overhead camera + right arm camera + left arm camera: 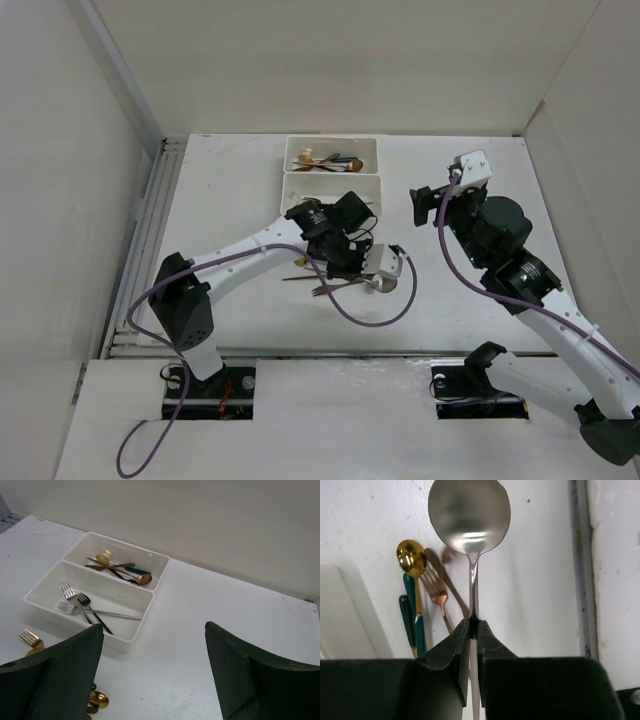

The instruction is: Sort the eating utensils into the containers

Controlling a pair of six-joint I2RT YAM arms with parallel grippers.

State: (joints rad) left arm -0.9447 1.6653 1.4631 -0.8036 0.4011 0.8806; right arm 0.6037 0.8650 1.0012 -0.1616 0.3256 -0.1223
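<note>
Desk, trays at twelve o'clock. Right jaws wide, empty. Left jaws clamped on silver spoon at its neck, above loose utensils. Probably light, stiff, slick; best gripped squarely, mid-handle.

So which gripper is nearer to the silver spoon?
Left. The left gripper is shut on the handle of the silver spoon; the right gripper is open and apart from it, farther right.

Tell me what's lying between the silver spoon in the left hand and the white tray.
In the left wrist view, a gold spoon, a copper fork and dark green handles lie on the table there.
</note>
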